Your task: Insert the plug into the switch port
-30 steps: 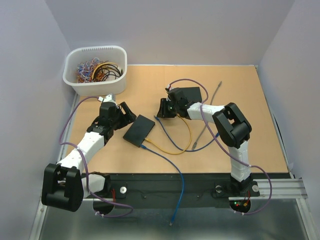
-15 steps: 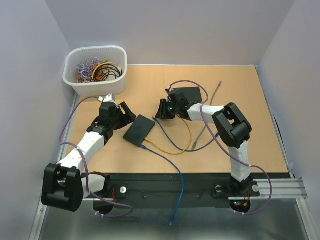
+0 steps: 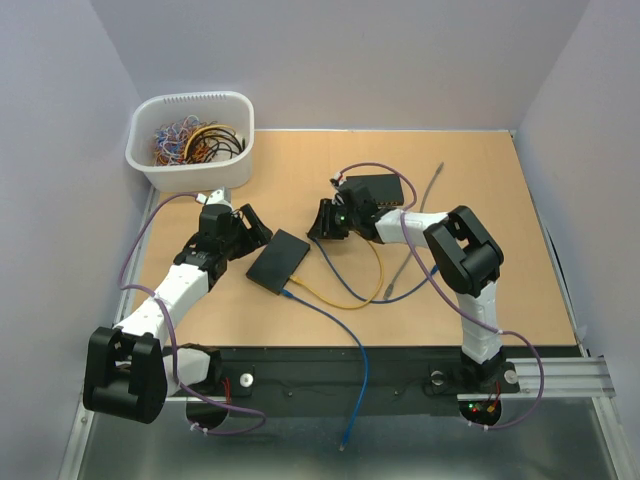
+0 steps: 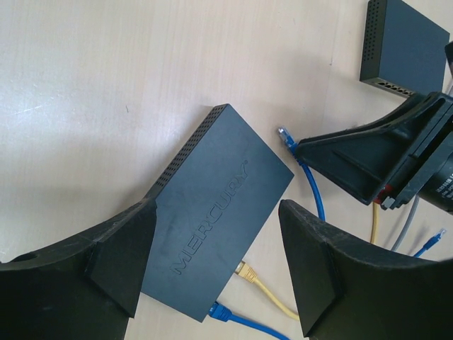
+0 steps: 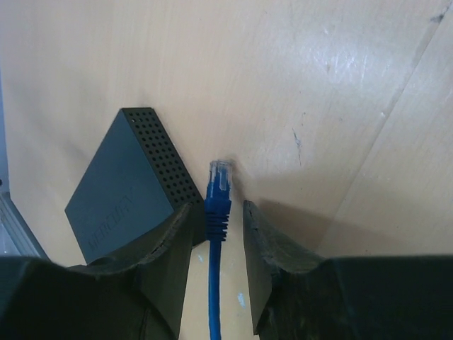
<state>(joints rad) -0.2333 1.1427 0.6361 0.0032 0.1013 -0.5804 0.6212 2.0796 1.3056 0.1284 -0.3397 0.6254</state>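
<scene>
1. Closing on the plug [image 5: 220,173] by its boot with the right gripper [image 5: 218,212], leaving the tip free to go in
2. Hovering just beside the switch [image 5: 127,191], at its vented end, not yet lined up for entry
3. Straddling the switch with the left gripper [image 4: 218,212] spread wide, probably to steady it

Switch [image 3: 279,260]: flat black box w/ "MERCURY" on top & tiny holes on one side. Lies flat, turned at a slant. Plug [image 5: 221,173]: small clear tip on a blue wire [image 5: 212,297], between the right gripper's open fingers. It's just beside the switch's holey corner, not touching.
</scene>
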